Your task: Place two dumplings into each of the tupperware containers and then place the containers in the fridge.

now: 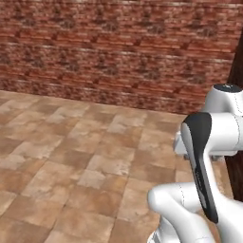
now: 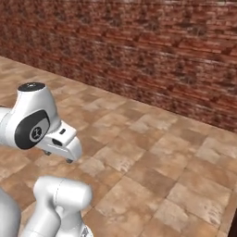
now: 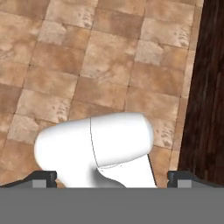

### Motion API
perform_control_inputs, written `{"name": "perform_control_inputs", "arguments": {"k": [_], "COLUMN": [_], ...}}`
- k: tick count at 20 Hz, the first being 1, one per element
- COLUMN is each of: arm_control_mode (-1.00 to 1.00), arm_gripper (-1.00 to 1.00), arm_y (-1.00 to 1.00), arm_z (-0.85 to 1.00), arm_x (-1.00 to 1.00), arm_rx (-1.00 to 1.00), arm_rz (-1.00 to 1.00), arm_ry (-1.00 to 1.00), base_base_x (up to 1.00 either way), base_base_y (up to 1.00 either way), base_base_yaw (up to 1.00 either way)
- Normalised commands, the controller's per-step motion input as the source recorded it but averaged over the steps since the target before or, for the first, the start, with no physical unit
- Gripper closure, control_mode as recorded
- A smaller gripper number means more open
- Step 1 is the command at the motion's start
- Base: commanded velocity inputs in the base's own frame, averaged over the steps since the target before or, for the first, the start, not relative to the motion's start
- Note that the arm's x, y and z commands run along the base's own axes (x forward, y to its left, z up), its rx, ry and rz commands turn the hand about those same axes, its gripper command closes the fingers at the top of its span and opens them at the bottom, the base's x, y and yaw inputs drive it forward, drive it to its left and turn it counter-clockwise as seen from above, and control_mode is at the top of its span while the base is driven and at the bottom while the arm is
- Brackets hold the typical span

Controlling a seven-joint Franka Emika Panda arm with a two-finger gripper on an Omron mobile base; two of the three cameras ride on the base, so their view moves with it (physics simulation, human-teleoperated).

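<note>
Brick wall [image 1: 118, 47], red-brown with pale mortar, runs across the whole top of the left base view, from the upper left corner to a dark wooden edge [image 1: 236, 71] at the far right. Below it lies a tiled floor [image 1: 71, 156] of tan and rust squares, filling the left and centre of the frame. At the lower right of that frame the white arm [image 1: 209, 137] folds back on itself, a dark strip running down one link. Right base view: the arm's rounded white joint [image 2: 32, 120] with its dark disc sits at middle left, a second white link below it at the lower left; floor spreads through the centre and lower right, and the brick wall slants from upper left down toward the right edge. Hand view: floor tiles at left and centre, a dark wood-grained panel [image 3: 205, 96] standing down the right edge. The fingers [image 3: 112, 177] show as two small dark tips [image 3: 43, 176] at the bottom left and bottom right corners, spread wide apart, the arm's own white link showing between them. Dumplings, tupperware containers and fridge: their places cannot be told from these frames.
</note>
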Motion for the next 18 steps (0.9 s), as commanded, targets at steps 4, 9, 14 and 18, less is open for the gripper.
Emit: {"name": "perform_control_inputs", "arguments": {"k": [4,9,14,18], "arm_control_mode": [1.0,1.0,1.0,1.0], "arm_gripper": [-1.0,-1.0,-1.0,-1.0], "arm_y": [0.0,0.0,0.0,0.0], "arm_z": [0.0,0.0,0.0,0.0], "arm_x": [0.0,0.0,0.0,0.0], "arm_rx": [0.0,0.0,0.0,0.0], "arm_rz": [0.0,0.0,0.0,0.0], "arm_ry": [0.0,0.0,0.0,0.0], "base_base_x": [0.54,0.63,0.93,1.0], "base_base_y": [-0.67,-0.78,-0.71,-0.29], "base_base_yaw": [0.63,0.61,0.39,0.58]}}
